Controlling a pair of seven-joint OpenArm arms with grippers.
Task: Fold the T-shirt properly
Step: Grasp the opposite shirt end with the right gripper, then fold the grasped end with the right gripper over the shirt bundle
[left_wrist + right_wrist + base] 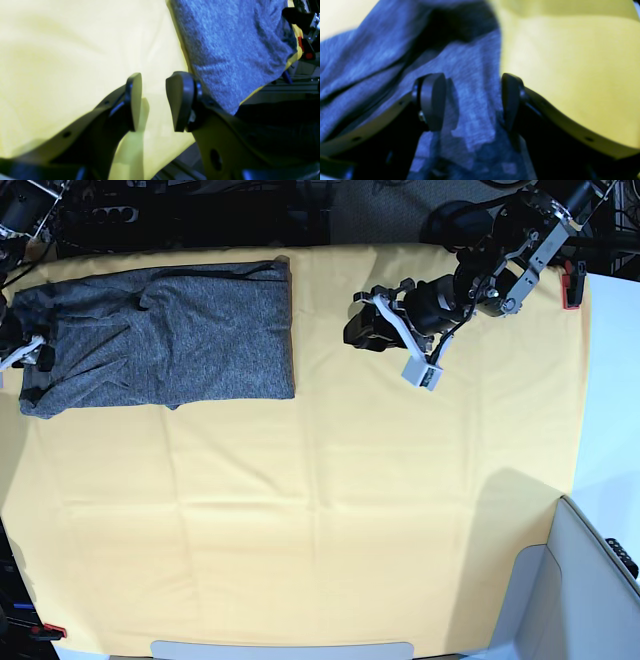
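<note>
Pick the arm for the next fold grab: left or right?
Right. The right pincer is open directly over the T-shirt edge; the left pincer, also open, hovers over bare yellow cloth, apart from it.
</note>
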